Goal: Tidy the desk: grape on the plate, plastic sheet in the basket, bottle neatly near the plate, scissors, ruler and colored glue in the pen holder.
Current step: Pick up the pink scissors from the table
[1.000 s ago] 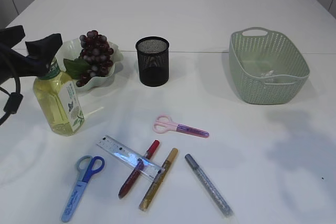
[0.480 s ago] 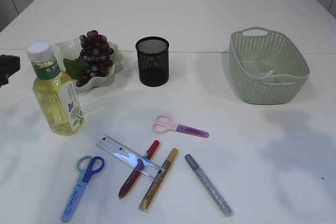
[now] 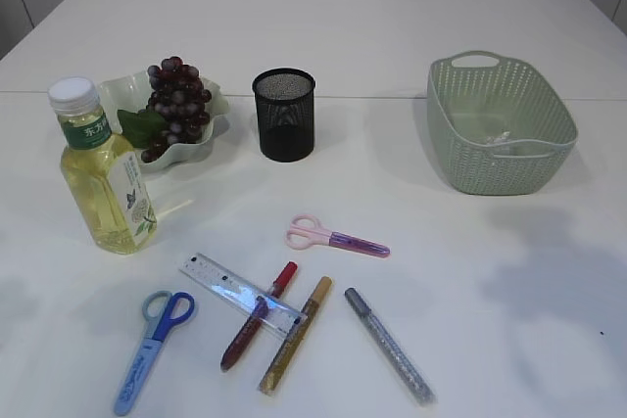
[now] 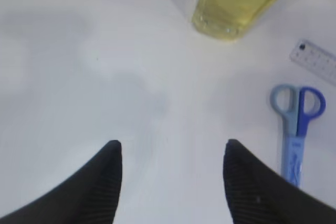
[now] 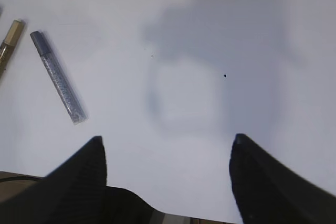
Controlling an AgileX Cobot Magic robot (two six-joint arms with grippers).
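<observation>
Only the robot's fingers are seen, at the lower edge of each wrist view. The left gripper (image 4: 170, 153) is formed by two black, tapering fingers (image 4: 100, 187) with fine ribbing across their inner faces. The right gripper (image 5: 167, 148) is shown with matching black ribbed fingers (image 5: 262, 182), set apart at the bottom.

Pen holder (image 3: 285, 115) unobstructed from above, bottle (image 3: 101, 171) flanking plate (image 3: 204, 110)

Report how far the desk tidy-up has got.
Done: grapes on the plate, bottle upright beside it, plastic sheet in the basket. In hand: nothing; both claws empty. Left: blue scissors, pink scissors, ruler and three glue pens for the pen holder.
</observation>
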